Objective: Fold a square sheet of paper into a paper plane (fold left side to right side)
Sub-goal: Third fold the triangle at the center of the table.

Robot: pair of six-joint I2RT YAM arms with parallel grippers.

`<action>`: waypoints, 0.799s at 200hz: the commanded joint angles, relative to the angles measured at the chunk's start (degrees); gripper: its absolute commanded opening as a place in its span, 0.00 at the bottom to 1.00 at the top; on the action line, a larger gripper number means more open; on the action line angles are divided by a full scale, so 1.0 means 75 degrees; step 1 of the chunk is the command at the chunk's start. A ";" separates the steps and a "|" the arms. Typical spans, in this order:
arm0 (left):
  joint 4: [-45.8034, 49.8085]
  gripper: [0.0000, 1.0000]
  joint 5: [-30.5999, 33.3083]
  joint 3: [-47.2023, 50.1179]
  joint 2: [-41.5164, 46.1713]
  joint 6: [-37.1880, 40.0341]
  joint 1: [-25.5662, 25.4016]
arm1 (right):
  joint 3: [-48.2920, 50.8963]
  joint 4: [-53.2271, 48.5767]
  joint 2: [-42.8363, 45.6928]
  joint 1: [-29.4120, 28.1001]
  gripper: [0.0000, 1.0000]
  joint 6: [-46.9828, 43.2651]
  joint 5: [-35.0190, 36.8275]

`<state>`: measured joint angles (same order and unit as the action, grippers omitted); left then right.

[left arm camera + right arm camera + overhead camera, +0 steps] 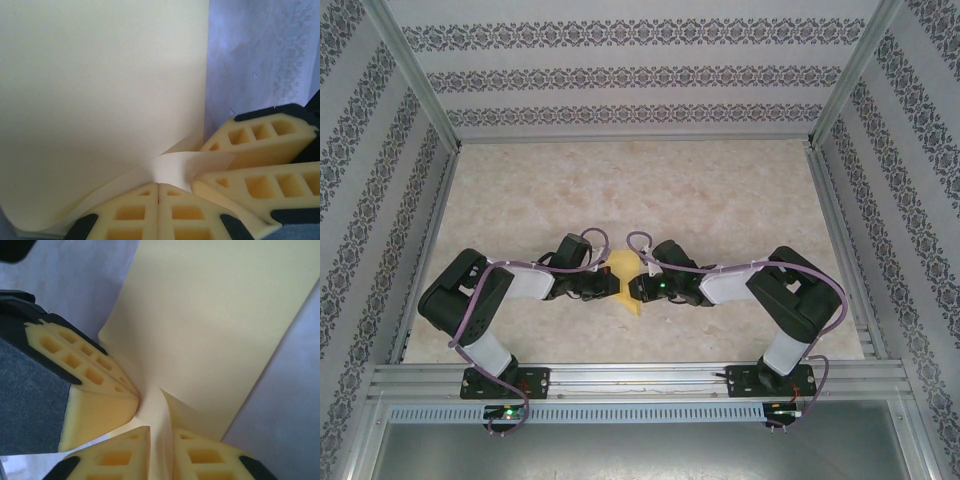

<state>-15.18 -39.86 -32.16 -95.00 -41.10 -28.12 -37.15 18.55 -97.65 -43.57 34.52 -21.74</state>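
1. Marbled beige table (720, 200) lies between patterned walls (620, 75), with a metal rail (640, 380) on the near side of the square sheet of paper (624, 268).
2. Left of the sheet, the left arm (480, 300) bends inward, and the left gripper (610, 285) meets the sheet's left edge.
3. In the left wrist view, the left gripper (158, 187) has its 2 foam fingers (130, 215) pressed flat together. A folded flap of the sheet (100, 100) rises right at their seam, so they appear to pinch it.
4. The sheet sits mid-table between the 2 grippers. It is plain yellow, lies mostly flat on the table and is partly folded.
5. Right of the flap, the right gripper (200, 167) has its 2 fingers parted around the same flap.
6. In the right wrist view, the right gripper (161, 432) has a strip of the sheet (215, 330) between its fingers (210, 460), and the left gripper (132, 400) touches the crease.
7. Right of the sheet, the right arm (790, 300) mirrors the left one.
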 commanded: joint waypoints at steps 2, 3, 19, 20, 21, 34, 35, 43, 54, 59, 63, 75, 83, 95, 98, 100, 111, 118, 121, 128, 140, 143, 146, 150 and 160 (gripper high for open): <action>0.0102 0.03 0.0900 0.0371 -0.0452 -0.0046 -0.0095 | -0.0293 -0.0738 0.0352 0.0307 0.23 -0.0193 0.0144; 0.0102 0.03 0.0910 0.0367 -0.0449 -0.0043 -0.0095 | -0.0295 -0.0762 0.0369 0.0322 0.24 -0.0195 0.0138; 0.0102 0.03 0.0931 0.0382 -0.0447 -0.0054 -0.0095 | -0.0324 -0.1071 0.0738 0.0489 0.30 -0.0232 0.0157; 0.0102 0.03 0.0931 0.0378 -0.0446 -0.0052 -0.0095 | -0.0322 -0.1086 0.0762 0.0495 0.31 -0.0238 0.0156; 0.0102 0.03 0.0931 0.0382 -0.0446 -0.0052 -0.0095 | -0.0321 -0.1106 0.0785 0.0504 0.31 -0.0241 0.0150; 0.0101 0.03 0.0943 0.0373 -0.0446 -0.0067 -0.0095 | -0.0226 -0.1320 0.1124 0.0610 0.36 -0.0235 0.0144; 0.0102 0.03 0.0943 0.0374 -0.0446 -0.0065 -0.0095 | -0.0221 -0.1334 0.1160 0.0614 0.36 -0.0233 0.0144; 0.0090 0.03 0.0947 0.0373 -0.0439 -0.0073 -0.0095 | -0.0155 -0.1454 0.1343 0.0648 0.38 -0.0210 0.0124; 0.0102 0.03 0.0950 0.0372 -0.0429 -0.0066 -0.0101 | -0.0068 -0.1717 0.1639 0.0672 0.39 -0.0153 0.0033; 0.0102 0.03 0.0963 0.0363 -0.0423 -0.0068 -0.0095 | -0.0032 -0.1831 0.1755 0.0677 0.39 -0.0128 -0.0040; 0.0102 0.03 0.0966 0.0363 -0.0413 -0.0070 -0.0095 | 0.0002 -0.1908 0.1824 0.0669 0.39 -0.0091 -0.0126; 0.0104 0.03 0.0976 0.0372 -0.0391 -0.0082 -0.0104 | 0.0147 -0.2014 0.2032 0.0664 0.33 0.0110 -0.0490; 0.0102 0.03 0.0978 0.0370 -0.0377 -0.0085 -0.0098 | 0.0251 -0.1999 0.2125 0.0631 0.28 0.0306 -0.0790; 0.0113 0.03 0.0977 0.0360 -0.0354 -0.0076 -0.0093 | 0.0355 -0.1966 0.2169 0.0505 0.22 0.0650 -0.1214; 0.0120 0.03 0.0975 0.0355 -0.0353 -0.0076 -0.0094 | 0.0359 -0.1996 0.2169 0.0471 0.21 0.0754 -0.1291; 0.0124 0.03 0.0986 0.0343 -0.0353 -0.0072 -0.0095 | 0.0365 -0.2002 0.2168 0.0444 0.20 0.0809 -0.1357; 0.0169 0.04 0.1001 0.0339 -0.0329 -0.0052 -0.0096 | 0.0422 -0.1838 0.2082 0.0265 0.15 0.1075 -0.1686; 0.0197 0.04 0.1013 0.0325 -0.0318 -0.0032 -0.0097 | 0.0429 -0.1735 0.2017 0.0135 0.12 0.1205 -0.1783; 0.0212 0.04 0.1024 0.0321 -0.0312 -0.0027 -0.0095 | 0.0429 -0.1689 0.1997 0.0052 0.11 0.1250 -0.1797; 0.0246 0.04 0.1036 0.0313 -0.0306 -0.0002 -0.0095 | 0.0396 -0.1611 0.1918 -0.0103 0.09 0.1328 -0.1795; 0.0289 0.04 0.1060 0.0294 -0.0283 0.0025 -0.0099 | 0.0310 -0.1516 0.1743 -0.0308 0.08 0.1438 -0.1739; 0.0290 0.04 0.1069 0.0303 -0.0282 0.0030 -0.0095 | 0.0285 -0.1487 0.1694 -0.0331 0.08 0.1461 -0.1716; 0.0290 0.04 0.1072 0.0302 -0.0282 0.0031 -0.0095 | 0.0263 -0.1463 0.1644 -0.0357 0.08 0.1490 -0.1699; 0.0290 0.04 0.1062 0.0295 -0.0279 0.0035 -0.0092 | 0.0235 -0.1424 0.1565 -0.0385 0.07 0.1512 -0.1679; 0.0301 0.03 0.1072 0.0304 -0.0271 0.0043 -0.0089 | 0.0170 -0.1323 0.1359 -0.0435 0.07 0.1565 -0.1652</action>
<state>-16.34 -39.42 -31.59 -94.76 -42.13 -28.14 -34.74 6.57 -84.27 -45.76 43.35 -32.67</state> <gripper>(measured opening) 0.051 0.074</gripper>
